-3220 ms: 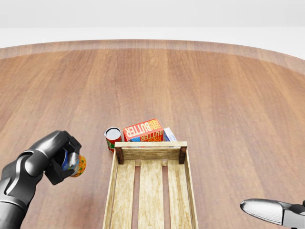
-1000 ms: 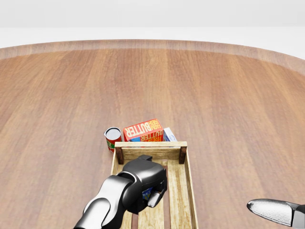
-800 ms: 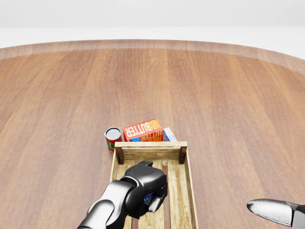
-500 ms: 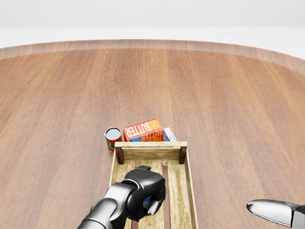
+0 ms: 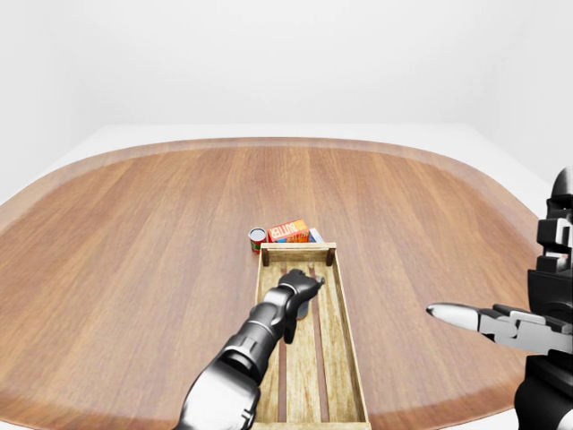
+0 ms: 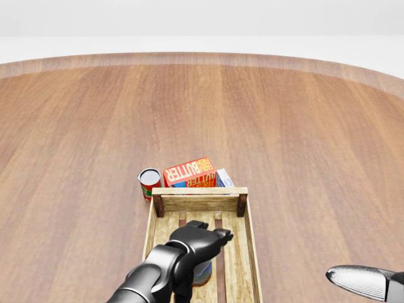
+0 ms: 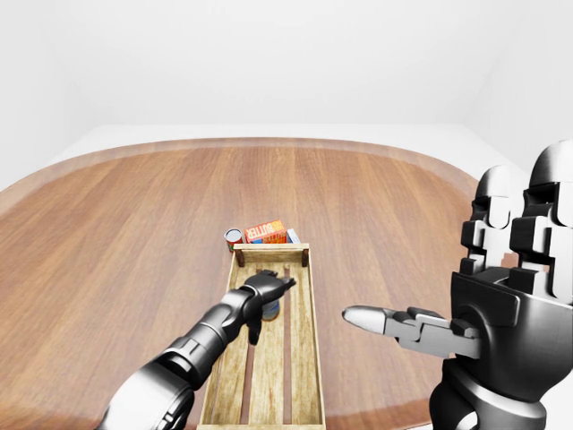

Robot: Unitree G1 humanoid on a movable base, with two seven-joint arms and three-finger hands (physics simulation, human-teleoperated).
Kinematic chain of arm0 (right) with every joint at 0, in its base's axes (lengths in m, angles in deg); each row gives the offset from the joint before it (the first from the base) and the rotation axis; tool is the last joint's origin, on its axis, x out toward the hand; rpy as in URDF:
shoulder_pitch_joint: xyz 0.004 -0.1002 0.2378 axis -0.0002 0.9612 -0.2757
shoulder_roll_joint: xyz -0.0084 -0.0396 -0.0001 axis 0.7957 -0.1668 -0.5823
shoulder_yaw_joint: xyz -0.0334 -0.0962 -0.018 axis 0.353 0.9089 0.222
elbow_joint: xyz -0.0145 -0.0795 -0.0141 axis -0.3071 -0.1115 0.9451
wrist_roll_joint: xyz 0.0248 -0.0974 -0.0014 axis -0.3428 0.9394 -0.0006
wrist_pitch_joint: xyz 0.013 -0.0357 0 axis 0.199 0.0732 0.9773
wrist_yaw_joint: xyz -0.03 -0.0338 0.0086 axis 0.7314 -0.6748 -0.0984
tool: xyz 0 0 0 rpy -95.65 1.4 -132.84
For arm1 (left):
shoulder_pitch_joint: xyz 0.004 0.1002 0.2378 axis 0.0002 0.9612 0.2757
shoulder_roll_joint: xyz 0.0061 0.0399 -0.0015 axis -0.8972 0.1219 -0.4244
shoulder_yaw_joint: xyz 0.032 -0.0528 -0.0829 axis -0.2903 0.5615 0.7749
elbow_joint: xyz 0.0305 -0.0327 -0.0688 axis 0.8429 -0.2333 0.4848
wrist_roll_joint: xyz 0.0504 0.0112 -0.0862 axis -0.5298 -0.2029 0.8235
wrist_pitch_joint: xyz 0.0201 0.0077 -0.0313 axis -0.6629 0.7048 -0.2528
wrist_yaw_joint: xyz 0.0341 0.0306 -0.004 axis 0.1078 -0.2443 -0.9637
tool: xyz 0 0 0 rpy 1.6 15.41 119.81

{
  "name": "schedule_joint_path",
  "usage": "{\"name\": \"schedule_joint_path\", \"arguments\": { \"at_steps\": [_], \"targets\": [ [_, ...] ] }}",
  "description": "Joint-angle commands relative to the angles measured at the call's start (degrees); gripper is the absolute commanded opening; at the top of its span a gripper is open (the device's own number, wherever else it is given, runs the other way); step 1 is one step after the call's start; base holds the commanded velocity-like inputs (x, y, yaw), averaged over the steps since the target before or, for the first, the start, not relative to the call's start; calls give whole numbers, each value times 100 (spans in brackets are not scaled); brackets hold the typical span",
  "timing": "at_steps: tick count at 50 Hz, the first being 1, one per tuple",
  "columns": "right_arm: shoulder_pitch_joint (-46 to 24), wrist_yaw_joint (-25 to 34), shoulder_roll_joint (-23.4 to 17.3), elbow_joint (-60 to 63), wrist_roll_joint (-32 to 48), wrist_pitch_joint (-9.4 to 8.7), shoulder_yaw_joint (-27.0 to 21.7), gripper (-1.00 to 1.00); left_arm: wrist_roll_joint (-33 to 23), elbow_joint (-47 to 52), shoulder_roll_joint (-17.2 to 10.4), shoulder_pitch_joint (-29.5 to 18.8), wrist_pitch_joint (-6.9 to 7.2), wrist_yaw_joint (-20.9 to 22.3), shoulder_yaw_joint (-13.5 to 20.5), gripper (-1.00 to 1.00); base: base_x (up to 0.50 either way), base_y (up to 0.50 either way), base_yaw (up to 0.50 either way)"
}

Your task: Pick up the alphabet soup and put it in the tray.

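Even, bright, diffuse render lighting.
All views sharp, no blur or glare; soft faint shadows lie under the tray [image 6: 251, 240] on the table [image 6: 284, 126].

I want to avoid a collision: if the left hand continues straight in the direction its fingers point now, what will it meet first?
Probably the tray's right side wall. The left hand is open above the alphabet soup can in the tray, fingers pointing toward the view's right and somewhat up. Beyond the wall lies bare table. The hand's height is unclear, so it might pass over.

You can read "BUTTER" in white capitals on the orange butter box [image 6: 189, 172] lying just above the tray's top wall in the head view. A second, smaller "BUTTER" shows on its right end; nothing else is legible
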Motion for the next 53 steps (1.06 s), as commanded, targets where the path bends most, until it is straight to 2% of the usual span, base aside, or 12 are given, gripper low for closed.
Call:
{"name": "schedule_joint_path", "arguments": {
  "at_steps": [1, 6, 8, 10, 11, 13, 14, 18, 24, 35, 43, 53],
  "targets": [
    [30, 15, -22, 0, 9, 0, 41, 100, -39, -96, 48, -5, 0, -137, -17, 100, 0, 0, 0],
    [-22, 97, 68, 0, 138, 0, 83, 100, -31, 131, 24, 14, 0, -127, 11, 100, 0, 0, 0],
    [-31, 118, 80, 0, 128, 0, 37, 100, 271, 1178, -33, 105, 36, 534, 167, 100, 0, 0, 0],
    [-65, 154, 113, 0, 169, 0, 37, 100, 554, 2529, -73, 249, 278, 1310, 274, 100, 0, 0, 0],
    [-73, 169, 128, 0, 179, 0, 29, 100, 626, 2870, -93, 295, 334, 1488, 268, 100, 0, 0, 0],
    [-71, 194, 144, 0, 185, 0, 12, 100, 878, 3842, -109, 331, 580, 1989, 358, 100, 0, 0, 0],
    [-63, 203, 147, 0, 172, 0, -4, 100, 981, 4140, -121, 318, 707, 2156, 386, 100, 0, 0, 0],
    [-46, 198, 152, 0, 175, 0, 2, 100, 1250, 4680, -228, 126, 997, 2303, 486, 100, 0, 0, 0],
    [-77, 211, 177, 0, 260, 0, 43, 100, 1529, 5510, -374, -21, 1000, 2803, 530, 100, 0, 0, 0],
    [-72, 135, 139, 0, 105, 0, -119, 100, 1669, 8037, -503, 102, 1000, 2803, 548, 100, 0, 0, 0],
    [-10, 0, 27, 0, -20, 0, -79, 100, 1809, 8726, -681, 3, 1000, 2803, 728, 100, 0, 0, 0],
    [-1, -103, -50, 0, -21, 0, 50, 100, 2876, 8810, -1645, -206, 1000, 2803, 1468, 100, 0, 0, 0]
  ]
}}
